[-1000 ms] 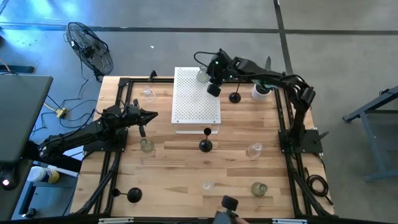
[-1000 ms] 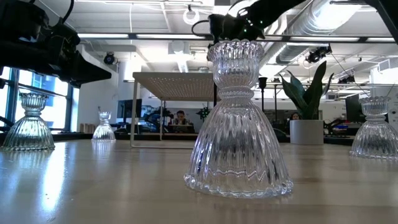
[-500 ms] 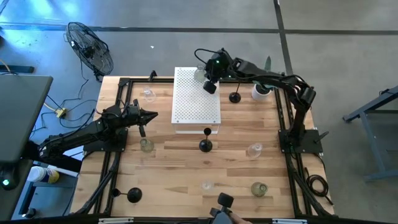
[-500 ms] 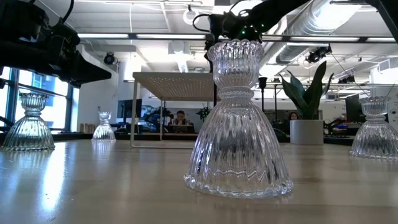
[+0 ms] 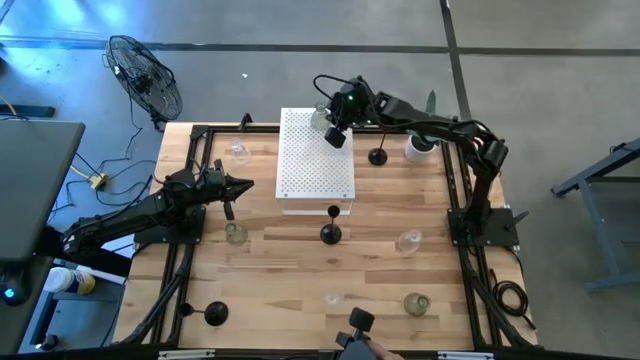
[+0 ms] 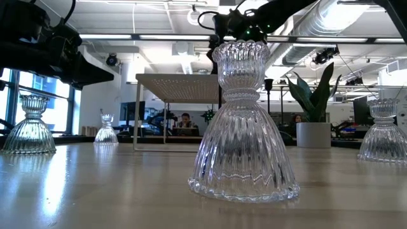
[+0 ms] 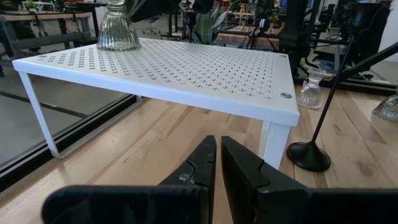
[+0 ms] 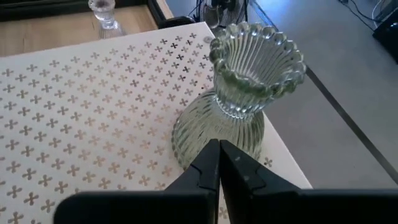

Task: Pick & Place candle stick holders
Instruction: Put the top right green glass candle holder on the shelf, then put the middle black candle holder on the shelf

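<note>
A greenish glass candle stick holder (image 8: pixel 242 99) stands upright on its base near the middle of the far edge of the white perforated box (image 5: pixel 316 165); it also shows in the high view (image 5: pixel 321 120). My right gripper (image 8: pixel 219 163) is shut, slanting down just beside that holder's base (image 5: pixel 337 138). My left gripper (image 7: pixel 219 163) (image 5: pixel 245 186) is shut and level at the table's left, left of the box. Other holders stand on the table: a black one (image 5: pixel 331 232) in front of the box, another black one (image 5: pixel 377 156), and a clear one (image 6: pixel 245 127). My right gripper's shut fingertips show right in front of the greenish holder's base (image 8: pixel 193 140) in the right wrist view. I cannot tell whether they touch it. The holder stands upright on the box.
More glass holders stand at the left (image 5: pixel 238 152) (image 5: pixel 235 232) and near right (image 5: pixel 408 241) (image 5: pixel 417 303). A black holder (image 5: pixel 215 314) is at the near left. A plant in a white pot (image 5: pixel 418 147) stands at the far right. A fan (image 5: pixel 145 80) is on the floor.
My right gripper has tipped at the wrist, and its tip has drawn a little toward the far edge, nearer the greenish holder on the box. The holder has shifted a little left and toward the far edge.
</note>
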### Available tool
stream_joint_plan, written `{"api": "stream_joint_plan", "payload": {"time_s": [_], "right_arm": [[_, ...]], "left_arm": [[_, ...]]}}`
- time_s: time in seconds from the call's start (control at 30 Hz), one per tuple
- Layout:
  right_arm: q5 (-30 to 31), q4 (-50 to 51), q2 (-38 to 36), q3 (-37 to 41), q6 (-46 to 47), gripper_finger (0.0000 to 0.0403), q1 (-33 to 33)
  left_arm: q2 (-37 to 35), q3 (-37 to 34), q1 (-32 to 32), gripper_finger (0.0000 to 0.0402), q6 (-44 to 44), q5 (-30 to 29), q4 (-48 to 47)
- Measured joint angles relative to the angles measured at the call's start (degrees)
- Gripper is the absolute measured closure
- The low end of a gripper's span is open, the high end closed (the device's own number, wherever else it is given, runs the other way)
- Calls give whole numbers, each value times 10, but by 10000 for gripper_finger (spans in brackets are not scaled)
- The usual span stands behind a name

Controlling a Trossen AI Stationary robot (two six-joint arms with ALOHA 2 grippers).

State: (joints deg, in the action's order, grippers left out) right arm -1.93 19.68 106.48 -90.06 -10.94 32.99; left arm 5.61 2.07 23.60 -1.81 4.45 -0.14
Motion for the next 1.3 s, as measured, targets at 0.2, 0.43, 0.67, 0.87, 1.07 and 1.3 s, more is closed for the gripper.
{"api": "stream_joint_plan", "payload": {"time_s": [0.2, 0.43, 0.67, 0.87, 1.07, 1.3], "right_arm": [[1, 26, -21, 0, -9, 402, -4], [39, 77, -97, 0, -15, 402, -53], [83, 17, -147, 58, -19, 403, -135], [123, -163, -245, 258, 13, 403, -187], [214, -262, -376, 423, 66, 403, -242], [305, -320, -513, 552, 102, 403, -294]], "left_arm": [[0, 0, 0, 381, 0, 0, 0], [0, 0, 0, 381, 0, 0, 0], [0, 0, 0, 381, 0, 0, 0], [0, 0, 0, 381, 0, 0, 0], [0, 0, 0, 381, 0, 0, 0], [0, 0, 0, 381, 0, 0, 0]]}}
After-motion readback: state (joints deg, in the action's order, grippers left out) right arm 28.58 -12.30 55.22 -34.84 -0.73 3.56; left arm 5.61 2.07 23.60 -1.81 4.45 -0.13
